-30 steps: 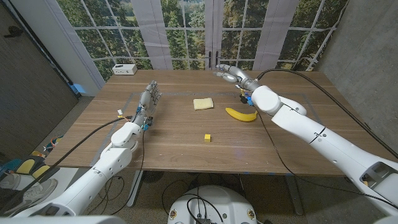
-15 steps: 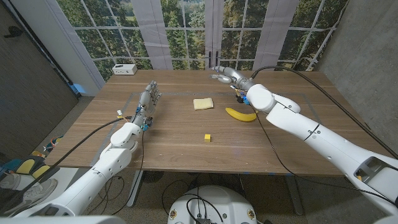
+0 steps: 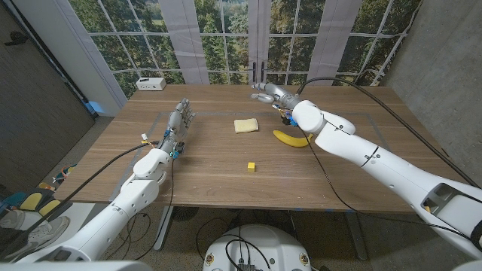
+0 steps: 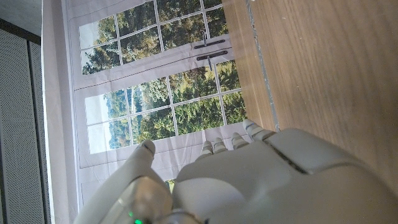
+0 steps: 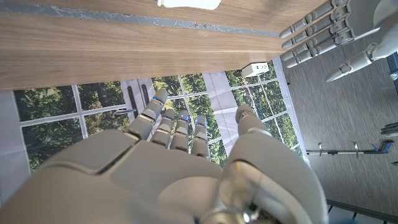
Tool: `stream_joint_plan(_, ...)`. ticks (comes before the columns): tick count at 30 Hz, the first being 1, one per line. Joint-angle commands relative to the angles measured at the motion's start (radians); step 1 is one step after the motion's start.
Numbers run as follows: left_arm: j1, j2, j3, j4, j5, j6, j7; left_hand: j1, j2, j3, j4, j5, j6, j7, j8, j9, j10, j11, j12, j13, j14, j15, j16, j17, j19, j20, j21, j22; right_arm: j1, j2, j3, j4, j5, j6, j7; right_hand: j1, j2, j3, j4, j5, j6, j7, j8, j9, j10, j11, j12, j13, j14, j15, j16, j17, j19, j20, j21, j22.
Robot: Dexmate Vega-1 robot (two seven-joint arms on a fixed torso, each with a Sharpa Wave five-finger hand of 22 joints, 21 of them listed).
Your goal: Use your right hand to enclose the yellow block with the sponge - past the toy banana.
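my right hand [image 3: 269, 91] spread, empty | sponge [image 3: 245, 126] just nearside of it: soft, light; I'd pinch its edges | yellow block [image 3: 251, 166] nearside of sponge: small, rigid

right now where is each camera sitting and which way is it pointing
Head view: fixed on the robot's head, looking down over the wooden table at the sponge, toy banana and yellow block; both arms show, left hand and right hand.
Left wrist view: on the left wrist, looking along the left hand's back toward the windows.
Right wrist view: on the right wrist, looking along the right hand's back toward the windows; the left hand shows too.
Shared: both wrist views see the windows and the table.
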Motion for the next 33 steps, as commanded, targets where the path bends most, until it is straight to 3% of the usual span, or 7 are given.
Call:
stream_joint_plan(1, -0.005, 0.002, -0.001, 0.007, -0.002, 0.002, -0.004, 0.008, 0.006, -0.004, 0.0, 0.004, -0.01, 0.01, 0.003, 0.003, -0.018, 0.002, 0.001, 0.003, -0.067, 0.001, 0.005, 0.001, 0.004, 0.004, -0.001, 0.003, 0.033, 0.022, -0.05, 0.017, -0.063, -0.042, 0.029, 0.014, -0.001, 0.013, -0.005, 0.003, 0.009, -0.001, -0.001, 0.005, 0.001, -0.011, 0.002, 0.004, 0.001, -0.006, 0.001, 0.003, 0.003, -0.011, -0.004, 0.006)
stream_joint_plan(22, 0.01, 0.007, -0.008, 0.002, -0.01, -0.006, -0.014, 0.008, 0.006, -0.007, 0.0, 0.004, -0.007, 0.01, 0.002, 0.003, -0.02, 0.004, -0.001, 0.003, -0.067, 0.001, 0.005, 0.001, 0.005, 0.004, -0.005, 0.003, 0.073, 0.062, -0.131, 0.03, -0.181, -0.114, 0.07, 0.039, -0.012, 0.026, -0.02, 0.0, 0.012, -0.008, -0.003, 0.006, -0.005, -0.022, -0.003, 0.004, -0.006, -0.018, -0.006, -0.002, 0.001, -0.014, -0.015, 0.006)
stream_joint_plan(33, 0.015, 0.013, -0.012, -0.001, -0.009, -0.008, -0.013, 0.008, 0.006, -0.008, -0.001, 0.004, -0.006, 0.008, 0.002, 0.003, -0.019, 0.011, -0.001, 0.003, -0.067, 0.001, 0.004, 0.001, 0.007, 0.004, -0.006, 0.004, 0.084, 0.097, -0.158, 0.069, -0.205, -0.115, 0.079, 0.036, -0.031, 0.015, -0.023, -0.009, 0.014, -0.009, -0.005, 0.006, -0.01, -0.031, -0.006, 0.005, -0.023, -0.023, -0.015, -0.004, -0.026, -0.013, -0.032, 0.006)
